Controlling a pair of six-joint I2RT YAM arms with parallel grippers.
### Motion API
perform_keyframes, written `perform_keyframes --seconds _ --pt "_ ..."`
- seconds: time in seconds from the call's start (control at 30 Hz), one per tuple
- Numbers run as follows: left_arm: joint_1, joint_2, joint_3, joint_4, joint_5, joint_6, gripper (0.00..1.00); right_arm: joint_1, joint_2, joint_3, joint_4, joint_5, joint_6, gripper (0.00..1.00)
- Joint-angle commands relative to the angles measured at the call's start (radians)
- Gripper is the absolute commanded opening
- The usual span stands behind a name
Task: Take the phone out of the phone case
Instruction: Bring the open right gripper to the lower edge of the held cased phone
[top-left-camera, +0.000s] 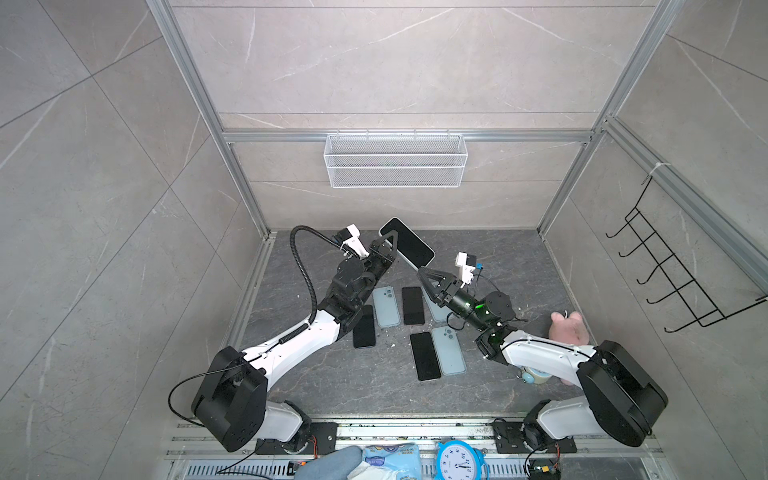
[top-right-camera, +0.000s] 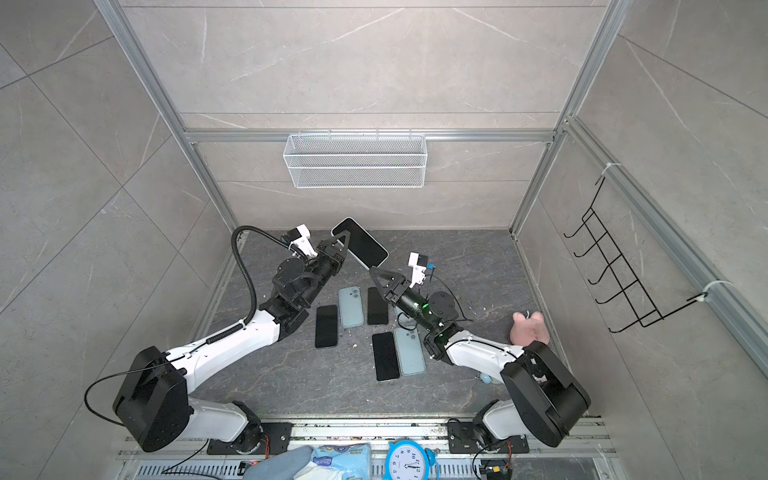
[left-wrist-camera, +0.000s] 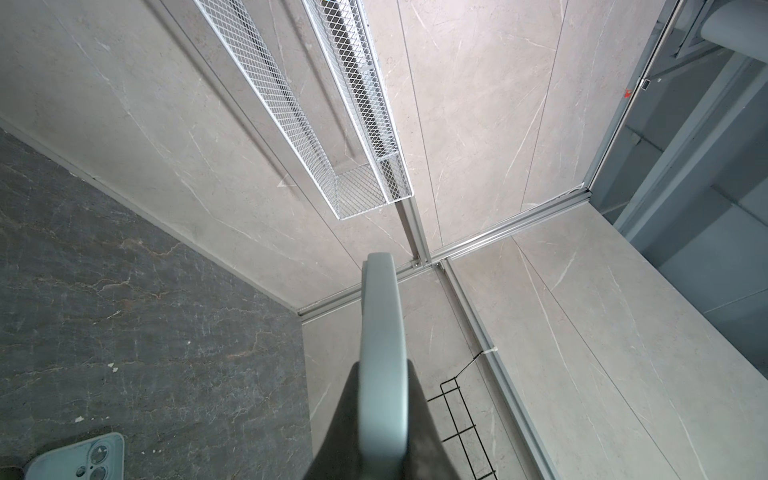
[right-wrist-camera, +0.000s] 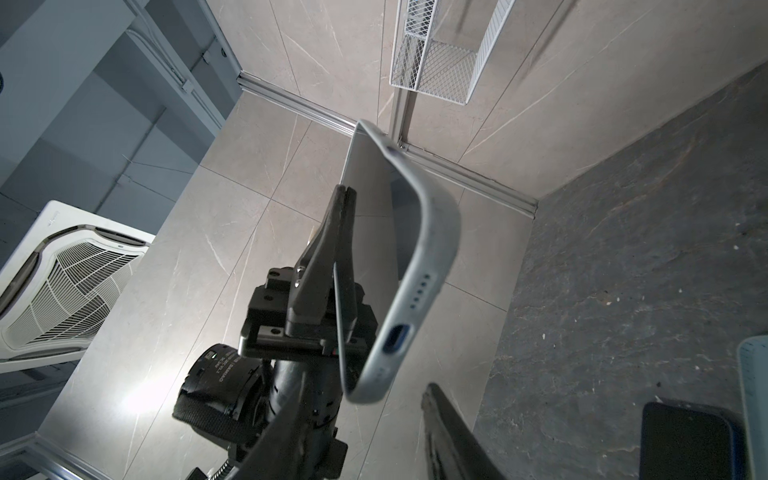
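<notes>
Matte grey-green phone case (right-wrist-camera: 436, 232), rounded corners — left tool (top-left-camera: 392, 239) clamps its edge; right tool (top-left-camera: 422, 272) parted.

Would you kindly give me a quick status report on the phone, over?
Left gripper shut on cased phone, held aloft. Right gripper open around phone's near end, not clamped. Nothing in the way.

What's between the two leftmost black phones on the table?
A pale blue rectangular phone case with camera cutouts, lying flat between them; shown in both top views.
</notes>
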Motion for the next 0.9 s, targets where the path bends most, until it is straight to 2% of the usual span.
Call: perform_keyframes --seconds 0.0,0.1,0.4,0.5,0.63,0.7,0.77,0.8,0.87 --pt "-0.006 -0.028 0.007 0.142 -0.015 -0.022 0.00 0.008 0.021 0.030 0.112 -0.008 0.037 0.38" --pt "-0.007 -0.027 0.001 0.145 -0.015 -0.025 0.00 0.014 0.030 0.037 0.109 -0.011 0.037 0.31" --pt "-0.009 -0.027 -0.009 0.138 -0.021 -0.044 0.00 0.018 0.040 0.031 0.110 -0.008 0.039 0.02" --pt "-0.009 -0.020 -0.002 0.135 -0.009 -0.063 0.00 0.018 0.041 0.025 0.109 -0.005 0.034 0.00" --pt "-0.009 -0.021 0.001 0.096 -0.008 -0.153 0.00 0.018 0.046 0.037 0.103 -0.059 -0.006 0.00" --pt "-0.004 -0.020 0.012 0.082 0.015 -0.215 0.00 0.018 0.039 0.037 0.069 -0.113 -0.067 0.00" --pt "0.003 -0.024 0.026 0.043 0.042 -0.289 0.00 0.017 0.003 0.030 -0.051 -0.138 -0.177 0.00" --pt "0.008 -0.027 0.037 0.013 0.064 -0.332 0.00 0.017 -0.031 0.036 -0.177 -0.143 -0.286 0.00" --pt "0.017 -0.025 0.055 -0.016 0.115 -0.408 0.00 0.038 -0.112 0.073 -0.532 -0.043 -0.532 0.00"
